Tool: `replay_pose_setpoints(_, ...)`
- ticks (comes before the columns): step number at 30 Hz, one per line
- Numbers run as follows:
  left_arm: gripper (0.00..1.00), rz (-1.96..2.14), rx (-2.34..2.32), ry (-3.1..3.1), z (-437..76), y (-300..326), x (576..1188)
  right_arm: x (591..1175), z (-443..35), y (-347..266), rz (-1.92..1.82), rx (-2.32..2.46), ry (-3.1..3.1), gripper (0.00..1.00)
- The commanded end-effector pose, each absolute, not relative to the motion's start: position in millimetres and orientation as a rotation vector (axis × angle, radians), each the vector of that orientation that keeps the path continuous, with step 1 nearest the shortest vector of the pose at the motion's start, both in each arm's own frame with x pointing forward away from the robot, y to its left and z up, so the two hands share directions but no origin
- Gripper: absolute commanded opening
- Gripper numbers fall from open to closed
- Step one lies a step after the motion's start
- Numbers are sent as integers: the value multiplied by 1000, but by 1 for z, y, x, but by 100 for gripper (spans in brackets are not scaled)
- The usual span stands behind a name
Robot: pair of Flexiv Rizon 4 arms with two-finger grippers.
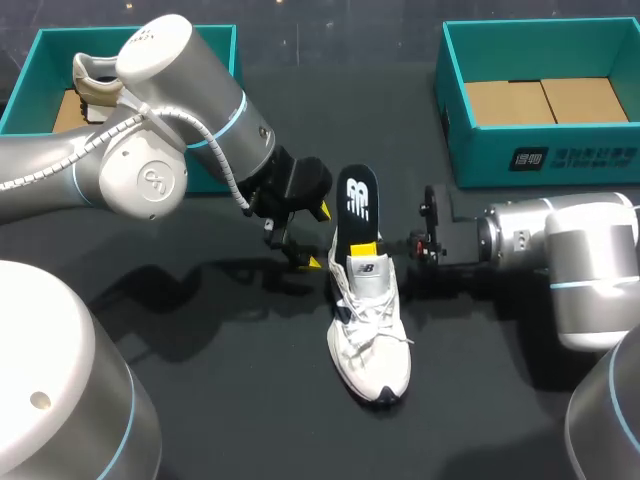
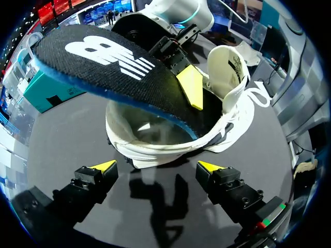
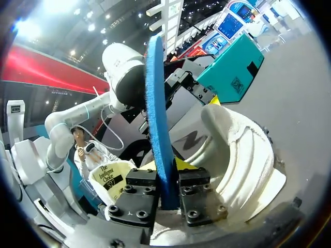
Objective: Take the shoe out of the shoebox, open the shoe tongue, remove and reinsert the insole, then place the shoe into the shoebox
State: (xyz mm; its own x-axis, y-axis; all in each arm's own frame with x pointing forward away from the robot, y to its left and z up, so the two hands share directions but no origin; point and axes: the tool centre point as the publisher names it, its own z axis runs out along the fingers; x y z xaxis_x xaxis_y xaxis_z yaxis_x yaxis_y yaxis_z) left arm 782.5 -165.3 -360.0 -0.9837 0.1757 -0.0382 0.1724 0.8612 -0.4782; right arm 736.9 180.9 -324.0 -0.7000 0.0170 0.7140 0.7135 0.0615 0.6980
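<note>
The white shoe point(image 1: 368, 335) is lying near the middle of the dark table point(image 1: 240, 400), its toe pointing toward 6 o'clock and its heel toward 12 o'clock. The black insole point(image 1: 358, 200) is sticking out of the heel opening toward 12 o'clock, with its lower end sitting inside the shoe. The tongue point(image 2: 229, 64) is standing upright just in front of it.

The right arm is coming in from 3 o'clock. The right gripper point(image 1: 368, 248) is grasping the insole: in the right wrist view, both fingers are pressing on the blue edge of the insole point(image 3: 156, 103) from two sides, just above the shoe's white collar point(image 3: 238, 150).

The left arm is reaching in from 9 o'clock. The left gripper point(image 1: 315, 238) is hanging just beside the heel, at the shoe's 10 o'clock. It is released, its yellow tips spread wide and touching nothing. In the left wrist view the heel point(image 2: 155, 147) is sitting ahead of the parted fingers point(image 2: 103, 166), apart from them.

A teal left box point(image 1: 215, 45) is sitting at 10 o'clock with a second shoe point(image 1: 92, 85) inside. A teal right box point(image 1: 540, 160) is sitting at 2 o'clock, showing its brown cardboard floor.
</note>
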Motion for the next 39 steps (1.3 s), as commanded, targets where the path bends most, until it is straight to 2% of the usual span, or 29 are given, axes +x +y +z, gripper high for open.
replay_pose_setpoints(1,100,771,-283,-3026,-360,-166,783,740,-317,182,-1698,-708,-1827,28)
replay_pose_setpoints(11,100,771,-283,-3026,-360,-166,783,754,-296,181,-1719,-634,-1878,19)
replay_pose_setpoints(17,100,771,-283,-3026,-360,-166,783,768,-288,184,-1711,-604,-1896,17)
replay_pose_setpoints(18,100,771,-283,-3026,-360,-166,783,769,-288,184,-1710,-602,-1897,15)
replay_pose_setpoints(19,100,771,-283,-3026,-360,-166,783,772,-287,184,-1707,-599,-1898,0)
replay_pose_setpoints(27,100,771,-283,-3026,-360,-166,783,770,-302,185,-1678,-625,-1863,0)
replay_pose_setpoints(39,100,771,-283,-3026,-360,-166,783,734,-328,180,-1642,-734,-1807,0)
